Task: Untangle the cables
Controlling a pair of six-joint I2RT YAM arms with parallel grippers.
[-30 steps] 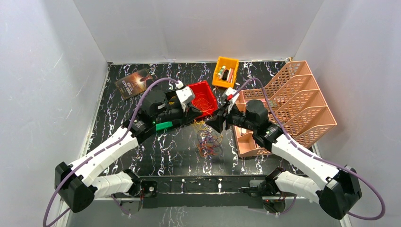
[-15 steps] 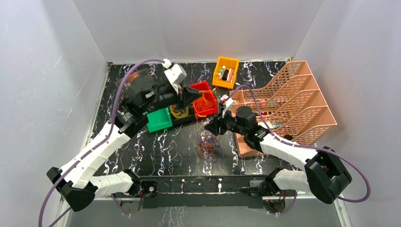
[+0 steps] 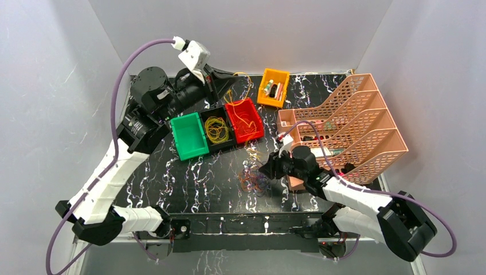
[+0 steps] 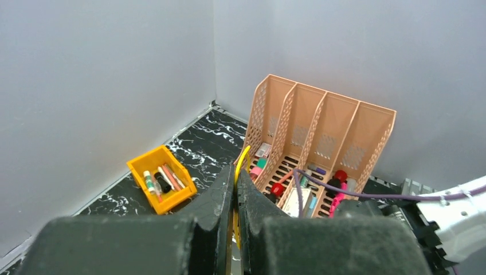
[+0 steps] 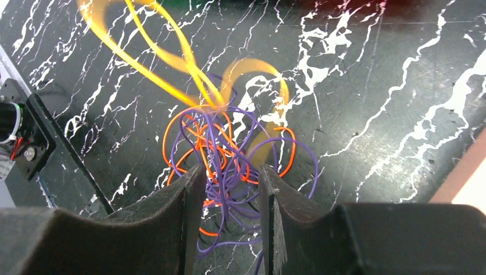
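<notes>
Yellow wire (image 4: 244,154) is pinched tight in the left gripper (image 4: 234,172), up high. The tangle of cables (image 3: 253,179) sits on the black table (image 3: 172,183), right under the right gripper (image 5: 228,175), whose fingers are spread.

Black marbled table (image 3: 172,172): green bin (image 3: 189,136), black bin (image 3: 216,129), red bin (image 3: 245,121) side by side; yellow bin (image 3: 273,87); peach rack (image 3: 355,123); cables (image 3: 252,179).

Around my left pincer (image 4: 235,175)
A yellow bin (image 4: 179,199) of small items lies to its left; a peach rack (image 4: 344,123) stands ahead, rightward.
</notes>
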